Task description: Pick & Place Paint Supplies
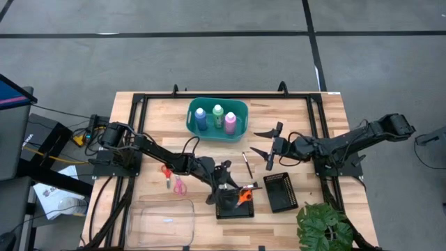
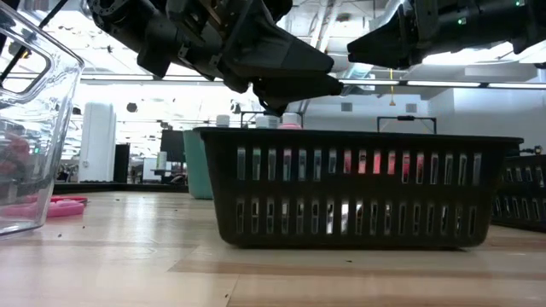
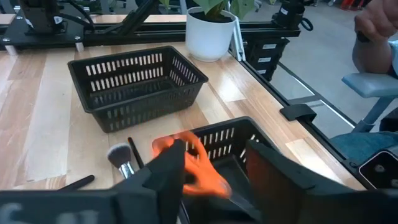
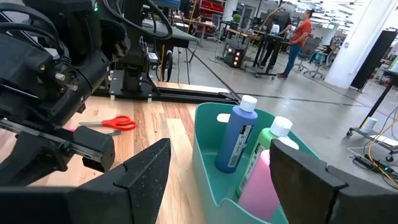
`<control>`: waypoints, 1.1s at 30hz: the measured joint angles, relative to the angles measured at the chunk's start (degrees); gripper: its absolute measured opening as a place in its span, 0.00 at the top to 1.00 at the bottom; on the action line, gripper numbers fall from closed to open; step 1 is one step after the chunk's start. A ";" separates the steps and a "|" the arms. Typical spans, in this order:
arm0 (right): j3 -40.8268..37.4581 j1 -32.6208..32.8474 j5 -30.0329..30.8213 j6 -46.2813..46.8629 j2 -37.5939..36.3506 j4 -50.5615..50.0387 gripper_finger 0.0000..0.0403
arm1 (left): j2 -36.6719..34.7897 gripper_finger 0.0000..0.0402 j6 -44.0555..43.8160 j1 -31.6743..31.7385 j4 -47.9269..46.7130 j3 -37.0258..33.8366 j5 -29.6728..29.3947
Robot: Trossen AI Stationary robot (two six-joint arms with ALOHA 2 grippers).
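Orange-handled scissors point(image 3: 200, 171) are dropping into the nearer black mesh tray point(image 1: 233, 206), under my left gripper point(image 3: 214, 149), whose fingers stand apart over the tray. The teal basket point(image 1: 217, 118) at the far middle holds the blue point(image 1: 201, 118), green point(image 1: 217, 115) and pink point(image 1: 231, 122) bottles. My right gripper point(image 1: 263, 141) hovers open beside the basket, with nothing between its fingers. Red scissors point(image 1: 166, 171) and pink scissors point(image 1: 179, 185) lie flat on the table left of the tray. A thin brush point(image 1: 247, 164) lies between the trays and the basket. My left gripper slants down from the table's left side, its fingers on either side of the orange handles point(image 3: 208, 177). The handles lie right beside one finger point(image 3: 168, 177); I cannot tell whether it touches them. The scissors are not yet at rest inside the tray.
A second black mesh tray point(image 1: 281, 192) stands to the right of the first. A clear plastic tub point(image 1: 162, 222) sits at the near left, a potted plant point(image 1: 324, 226) at the near right. A black frame point(image 1: 230, 95) runs around the table's far part.
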 joint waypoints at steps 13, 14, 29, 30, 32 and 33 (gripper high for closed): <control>0.02 0.00 -4.95 10.32 0.00 -4.48 0.37 | -12.13 0.48 4.80 0.06 -5.53 -3.42 -0.47; 0.16 -0.06 -6.06 11.94 0.00 -5.55 0.37 | -14.14 0.49 5.18 0.09 -5.49 -4.98 -1.38; 15.99 -2.39 -13.68 30.49 15.66 -33.93 0.37 | -41.10 0.56 3.24 2.32 6.41 -33.17 -12.48; 17.39 -2.59 -13.74 31.71 17.29 -36.28 0.37 | -42.25 0.56 3.24 2.47 6.81 -34.20 -13.09; 20.01 -2.93 -14.04 34.03 20.73 -39.62 0.37 | -44.73 0.56 3.23 2.76 6.75 -36.16 -14.13; 21.11 -3.11 -14.93 34.77 22.15 -41.25 0.37 | -45.63 0.55 3.23 2.93 6.90 -36.93 -14.16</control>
